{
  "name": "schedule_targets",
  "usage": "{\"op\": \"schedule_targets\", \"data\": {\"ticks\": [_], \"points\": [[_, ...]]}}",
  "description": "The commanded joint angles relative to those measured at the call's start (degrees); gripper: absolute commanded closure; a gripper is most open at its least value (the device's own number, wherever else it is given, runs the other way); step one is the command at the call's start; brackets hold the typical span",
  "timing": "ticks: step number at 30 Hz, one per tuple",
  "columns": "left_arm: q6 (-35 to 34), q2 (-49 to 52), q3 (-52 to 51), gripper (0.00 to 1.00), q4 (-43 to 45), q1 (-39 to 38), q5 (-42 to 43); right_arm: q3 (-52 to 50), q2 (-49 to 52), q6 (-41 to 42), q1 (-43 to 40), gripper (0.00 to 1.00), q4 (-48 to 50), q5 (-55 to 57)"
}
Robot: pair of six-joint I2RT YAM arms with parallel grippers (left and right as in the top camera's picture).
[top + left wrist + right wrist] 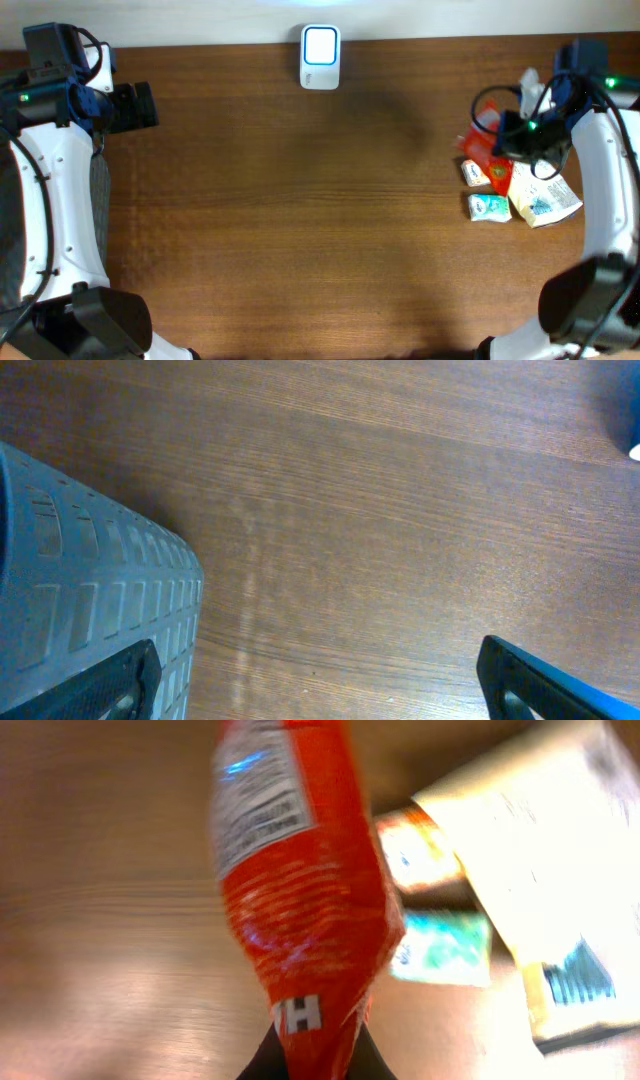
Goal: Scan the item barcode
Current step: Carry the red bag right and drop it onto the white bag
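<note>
Red bag (pixel 300 890) fills the right wrist view, pinched at its near end by the right gripper (pixel 305 1058), fingers closed on it. White printed panel (pixel 258 800) at the bag's far end faces the wrist camera. It's too blurred to read, so can't tell if that's the barcode. Can't tell whether the bag is clear of the desk (pixel 300 220) either.

Overhead: bag sits at the right side of the desk, partly under the right arm, well apart from the scanner (pixel 320 57). Scanner stands at the back edge, centre, with its lit window facing forward.

Just beside the bag is a small pile:
- orange-and-white packet (pixel 476 173)
- teal packet (pixel 489 207), in front of the orange-and-white one
- white pouch (pixel 545 197) with blue print, to their right and touching them

Left gripper (pixel 140 105) is at the far left, near the back edge. Fingers spread wide, one at each lower corner of the left wrist view, only bare desk showing between them.
</note>
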Motion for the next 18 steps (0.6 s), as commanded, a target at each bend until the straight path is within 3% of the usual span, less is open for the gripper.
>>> {"op": "schedule_targets", "data": {"ticks": [1,4,5,9,10,14,16,18], "points": [[0.87,0.09,0.11,0.01,0.07,0.13,0.24,-8.9,1.44,3.28,-3.96,0.85,5.49,2.67],[0.87,0.09,0.11,0.01,0.04,0.13,0.24,-9.27,1.36,4.31,-4.96,0.69,6.45,2.49],[0.87,0.09,0.11,0.01,0.04,0.13,0.24,-7.61,1.18,4.31,-4.94,0.54,5.6,2.36],[0.87,0.09,0.11,0.01,0.07,0.13,0.24,5.16,-0.72,3.23,-4.72,0.28,-3.74,0.55],[0.87,0.09,0.11,0.01,0.04,0.13,0.24,10.03,-1.57,2.56,-4.35,0.17,-6.69,-0.63],[0.87,0.09,0.11,0.01,0.04,0.13,0.24,28.48,-7.65,-2.23,1.77,0.08,-15.89,-6.71],[0.87,0.09,0.11,0.01,0.04,0.13,0.24,32.5,-11.65,-2.14,7.69,0.08,-18.56,-7.02],[0.87,0.09,0.11,0.01,0.04,0.13,0.24,32.94,-16.13,-2.14,13.64,0.01,-21.88,-6.97]]}}
